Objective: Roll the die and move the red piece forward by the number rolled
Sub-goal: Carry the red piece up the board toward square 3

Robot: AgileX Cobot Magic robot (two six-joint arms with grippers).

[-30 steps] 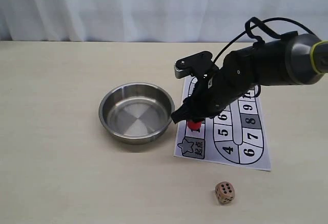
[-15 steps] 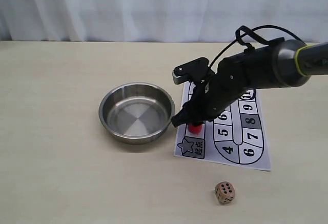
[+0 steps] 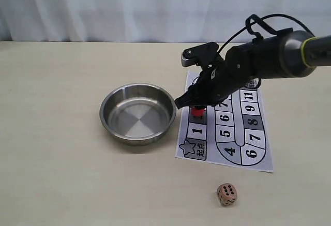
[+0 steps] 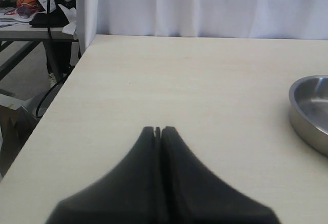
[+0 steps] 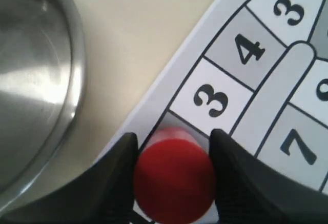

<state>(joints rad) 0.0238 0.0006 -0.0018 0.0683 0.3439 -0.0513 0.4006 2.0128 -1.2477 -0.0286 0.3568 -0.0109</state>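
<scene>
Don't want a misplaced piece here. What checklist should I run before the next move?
1. Grip of right claw on red piece: ok.
2. Whether red piece is lifted off game board: cannot tell.
3. Free path over square 3 and square 4: ok.
4. Position of die on table, outside steel bowl: ok.
5. Readable top face of die: cannot tell, too small.
6. Idle left claw shut, away from game board: ok.

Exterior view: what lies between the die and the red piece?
Only the printed board, then bare table. Nothing else stands between the red piece and the die, as the exterior view shows.
</scene>
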